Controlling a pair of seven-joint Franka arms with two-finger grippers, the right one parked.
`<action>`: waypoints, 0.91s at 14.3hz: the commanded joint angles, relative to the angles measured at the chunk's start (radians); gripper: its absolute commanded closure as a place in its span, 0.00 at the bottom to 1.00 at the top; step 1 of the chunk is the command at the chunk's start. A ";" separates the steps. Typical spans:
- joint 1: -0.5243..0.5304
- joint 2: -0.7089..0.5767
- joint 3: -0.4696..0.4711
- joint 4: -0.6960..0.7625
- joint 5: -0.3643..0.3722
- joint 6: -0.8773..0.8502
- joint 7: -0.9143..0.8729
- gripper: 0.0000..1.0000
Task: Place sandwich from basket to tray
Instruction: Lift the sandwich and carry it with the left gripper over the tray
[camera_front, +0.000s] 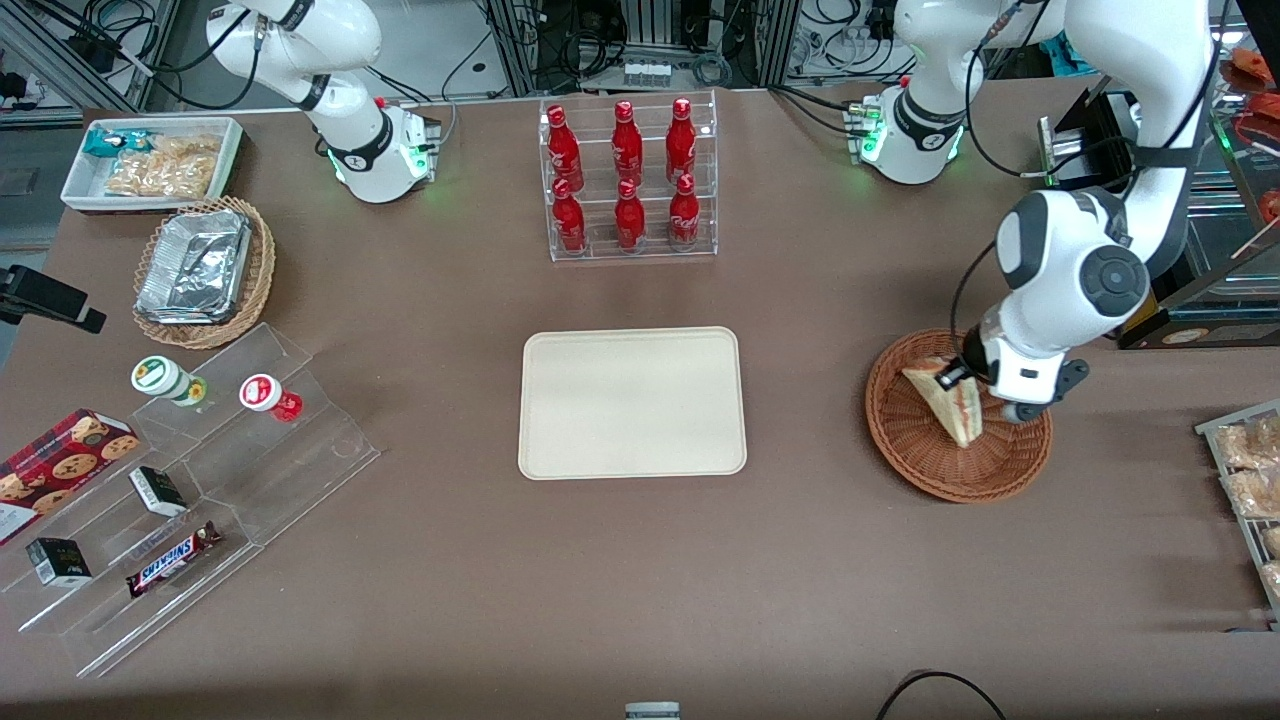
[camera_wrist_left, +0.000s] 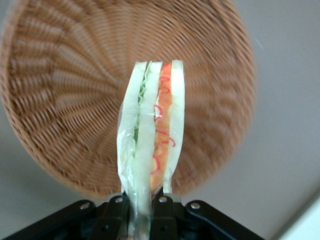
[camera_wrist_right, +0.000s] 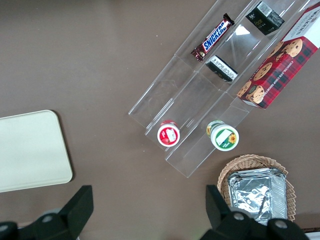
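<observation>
The sandwich (camera_front: 948, 398) is a wrapped wedge of white bread with red and green filling on its cut edge (camera_wrist_left: 152, 135). My left gripper (camera_front: 957, 381) is shut on one end of it, its black fingers (camera_wrist_left: 165, 212) pinching the wrapper. The wedge hangs just above the reddish-brown wicker basket (camera_front: 915, 445), which fills the wrist view beneath it (camera_wrist_left: 65, 85). The cream tray (camera_front: 632, 402) lies flat at the table's middle, bare, well off toward the parked arm's end from the basket.
A clear rack of red bottles (camera_front: 628, 180) stands farther from the front camera than the tray. A tan basket with a foil tray (camera_front: 200, 268), a white snack bin (camera_front: 152, 160) and an acrylic stand with snacks (camera_front: 190, 480) lie toward the parked arm's end.
</observation>
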 joint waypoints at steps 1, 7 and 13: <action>-0.133 0.059 -0.012 0.162 0.095 -0.151 0.026 1.00; -0.378 0.250 -0.017 0.411 0.108 -0.145 -0.055 1.00; -0.559 0.459 -0.019 0.595 0.110 0.001 -0.268 1.00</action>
